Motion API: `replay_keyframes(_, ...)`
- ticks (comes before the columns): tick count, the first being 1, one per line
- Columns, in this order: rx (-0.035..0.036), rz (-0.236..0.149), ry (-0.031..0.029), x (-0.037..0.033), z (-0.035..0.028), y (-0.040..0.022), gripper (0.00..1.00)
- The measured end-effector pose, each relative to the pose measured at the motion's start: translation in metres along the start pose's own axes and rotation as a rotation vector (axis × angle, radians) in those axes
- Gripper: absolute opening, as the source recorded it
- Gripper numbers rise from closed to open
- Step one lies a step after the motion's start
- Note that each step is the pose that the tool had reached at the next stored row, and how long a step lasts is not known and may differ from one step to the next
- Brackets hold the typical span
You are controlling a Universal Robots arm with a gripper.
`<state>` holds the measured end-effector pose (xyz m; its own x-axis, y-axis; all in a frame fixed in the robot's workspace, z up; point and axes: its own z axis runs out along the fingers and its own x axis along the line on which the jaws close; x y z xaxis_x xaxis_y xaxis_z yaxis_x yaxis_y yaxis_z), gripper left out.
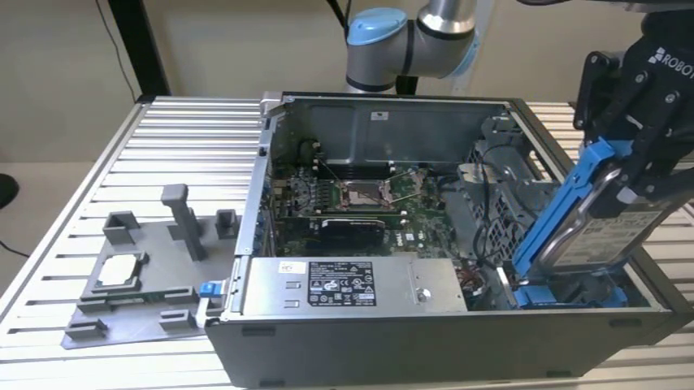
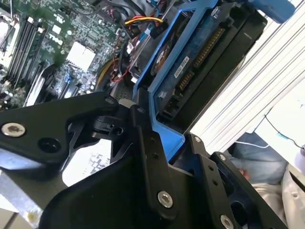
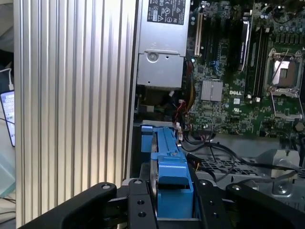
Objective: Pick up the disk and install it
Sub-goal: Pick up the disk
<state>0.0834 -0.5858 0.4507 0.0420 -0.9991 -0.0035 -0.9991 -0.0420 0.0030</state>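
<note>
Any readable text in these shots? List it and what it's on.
Only "DELL" on the motherboard and "ROBO…" on the gripper can be quoted reliably.
On the power supply label: fine print, too small to read.
On the disk: barcode label, print blurred.
On the gripper, shut on the disk: white lettering on its body, cut off at the exterior view's edge.
On the back-wall sticker inside the case: too small to read.
</note>
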Motion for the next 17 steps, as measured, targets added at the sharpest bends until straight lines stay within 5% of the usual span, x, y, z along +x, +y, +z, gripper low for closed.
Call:
replay_keyframes(9,0.0001,0.008,-0.0029,0.0002,0.0077,-0.0028,0.00)
replay_keyframes(14,0.0005,0.072,-0.0035,0.0002,0.0097,-0.0029,0.00)
replay_keyframes(17,0.0005,0.078,-0.0034,0.0003,0.0098,-0.0030,0.00)
